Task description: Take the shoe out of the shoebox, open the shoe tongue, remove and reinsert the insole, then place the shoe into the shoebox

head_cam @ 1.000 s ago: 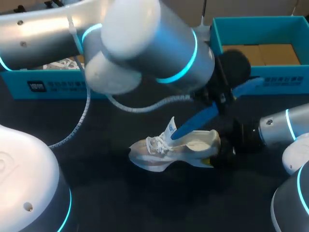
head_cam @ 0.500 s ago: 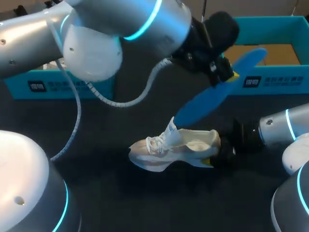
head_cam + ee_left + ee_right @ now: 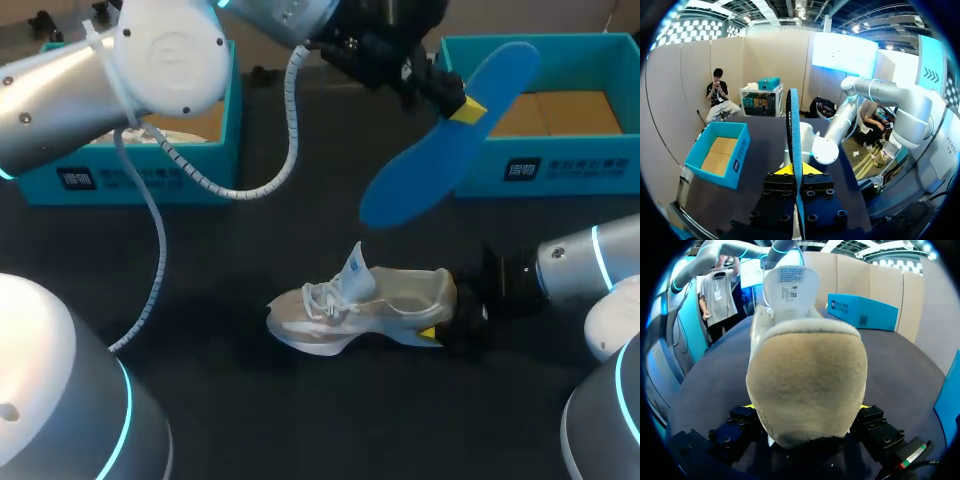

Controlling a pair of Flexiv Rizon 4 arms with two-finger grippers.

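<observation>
Above the middle of the table [image 3: 250, 420], the blue insole [image 3: 440, 150] hangs in the air, clear of the shoe [image 3: 360, 305] and slanting down toward it. The left gripper [image 3: 455, 103] pinches it by the side edge near its middle, fingers closed narrow on the thin foam, which the left wrist view shows edge-on between the yellow tips. The shoe lies on the table below, toe pointing to the left arm's side, its tongue [image 3: 355, 268] standing up and the opening bare. The right gripper [image 3: 440, 330] clamps the heel from both sides, steadying it. The open shoebox [image 3: 560, 170] sits at the far right, well apart from the shoe.

By my reading the removal is done and reinsertion comes next. That calls for bringing the insole's lower end down into the opening behind the tongue, toe end first, then sliding it forward and flat — while the right gripper holds the shoe firm. A floppy insole could catch on the collar or fold.
</observation>
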